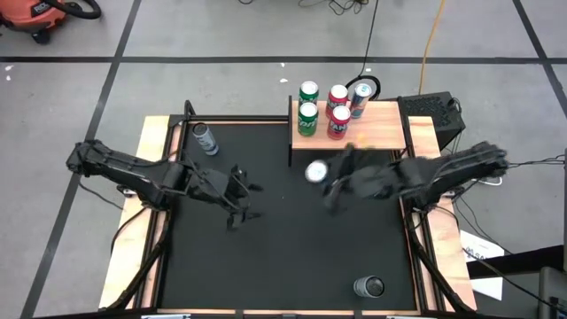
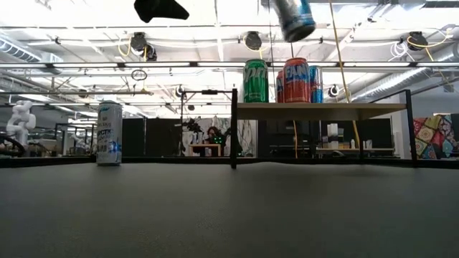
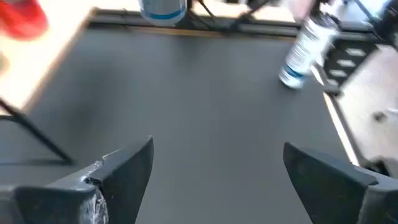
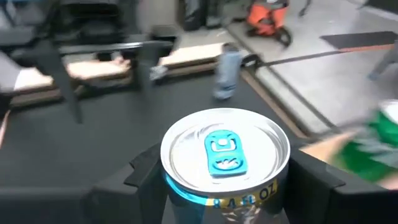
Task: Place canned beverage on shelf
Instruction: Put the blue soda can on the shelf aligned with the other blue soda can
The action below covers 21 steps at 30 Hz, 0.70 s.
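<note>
The wooden shelf (image 1: 376, 124) stands at the mat's far right edge and bears several upright cans, green (image 1: 307, 118), red (image 1: 338, 122) and blue (image 1: 360, 99). In front of the shelf my right gripper (image 1: 326, 180) is shut on a silver can with a blue tab (image 4: 224, 152), which is held high above the mat (image 2: 294, 18). My left gripper (image 3: 214, 174) is open with nothing in it, raised over the mat's left half (image 1: 241, 190). My right gripper pinches the can's side wall just under the top rim (image 4: 281, 182) between its two fingers (image 4: 146, 177), one on each side. The fingers reach in from the table's right, slanting a little downward. The can is lifted clear of the mat, top up and slightly tilted.
One white-and-blue can (image 1: 205, 139) stands on the mat's far left, also in the low view (image 2: 109, 134). Another can (image 1: 369, 286) stands near the mat's near right corner. The shelf has bare board on its right half (image 1: 385, 133).
</note>
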Available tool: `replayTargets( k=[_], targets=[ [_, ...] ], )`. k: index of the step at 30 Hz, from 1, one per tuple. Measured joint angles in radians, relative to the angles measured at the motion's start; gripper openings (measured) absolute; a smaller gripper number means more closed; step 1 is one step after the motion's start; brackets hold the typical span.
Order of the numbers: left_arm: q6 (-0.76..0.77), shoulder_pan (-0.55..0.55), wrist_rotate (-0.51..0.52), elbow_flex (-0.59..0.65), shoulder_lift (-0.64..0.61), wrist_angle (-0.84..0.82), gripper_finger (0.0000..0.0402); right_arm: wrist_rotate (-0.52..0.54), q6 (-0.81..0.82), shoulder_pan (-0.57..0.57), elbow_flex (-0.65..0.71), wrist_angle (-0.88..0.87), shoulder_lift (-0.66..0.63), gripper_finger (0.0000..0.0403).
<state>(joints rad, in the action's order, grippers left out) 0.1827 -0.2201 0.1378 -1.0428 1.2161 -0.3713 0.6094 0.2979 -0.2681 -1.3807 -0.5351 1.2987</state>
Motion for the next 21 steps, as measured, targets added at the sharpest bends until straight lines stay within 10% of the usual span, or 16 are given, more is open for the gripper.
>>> replayTargets(
  k=[12, 21],
  targets=[
    [-0.065, 0.247, 0.044, 0.001, -0.066, -0.039, 0.0358, 0.02, -0.052, 0.274, 0.492, 0.18, -0.567, 0.0229],
    [-0.073, 0.439, -0.038, 0.001, -0.054, -0.009, 0.0358, -0.104, -0.167, 0.53, 0.654, 0.354, -0.668, 0.0232]
  ],
)
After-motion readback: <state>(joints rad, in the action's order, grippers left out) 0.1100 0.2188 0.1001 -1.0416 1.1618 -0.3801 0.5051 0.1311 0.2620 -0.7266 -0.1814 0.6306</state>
